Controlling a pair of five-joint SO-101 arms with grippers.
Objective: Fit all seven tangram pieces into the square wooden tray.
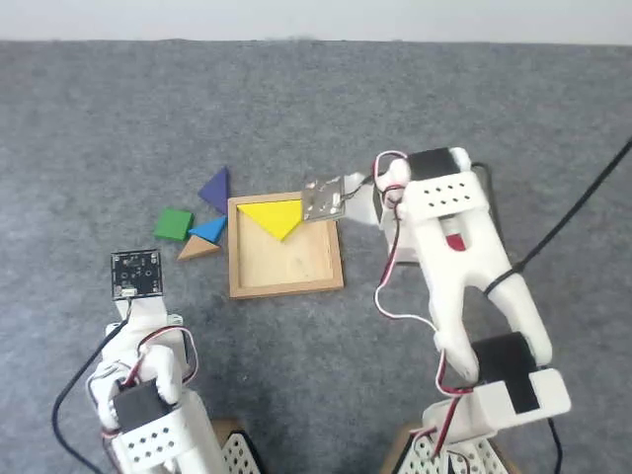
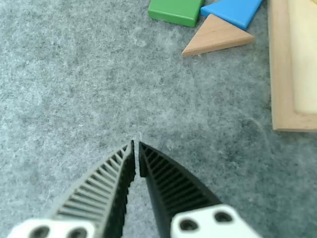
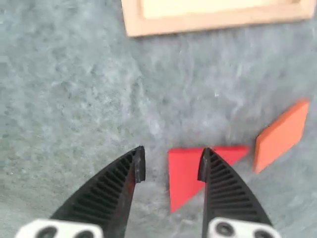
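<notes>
At near left, the left gripper (image 2: 136, 145) is pinched closed on nothing above the felt (image 2: 59, 99). Green square (image 1: 174, 223), blue triangle (image 1: 210, 229), tan triangle (image 1: 196, 248) and dark blue triangle (image 1: 216, 188) lie just left of the tray (image 1: 286, 287), which holds a yellow triangle (image 1: 275, 215) against its far rim. Right of the tray, the right gripper (image 3: 172, 158) gapes, empty, over a red triangle (image 3: 184, 181) beside an orange piece (image 3: 281, 135).

The table (image 1: 296, 109) is mottled grey; the tray (image 1: 286, 287) pale wood. Pieces: yellow triangle (image 1: 274, 215), green square (image 1: 174, 223), sky-blue triangle (image 1: 209, 229), indigo triangle (image 1: 217, 188), tan triangle (image 1: 196, 248), red triangle (image 3: 184, 178), orange slab (image 3: 281, 135) (all plain). Left claw (image 2: 136, 145) and right claw (image 3: 172, 158) — black, ribbed.
</notes>
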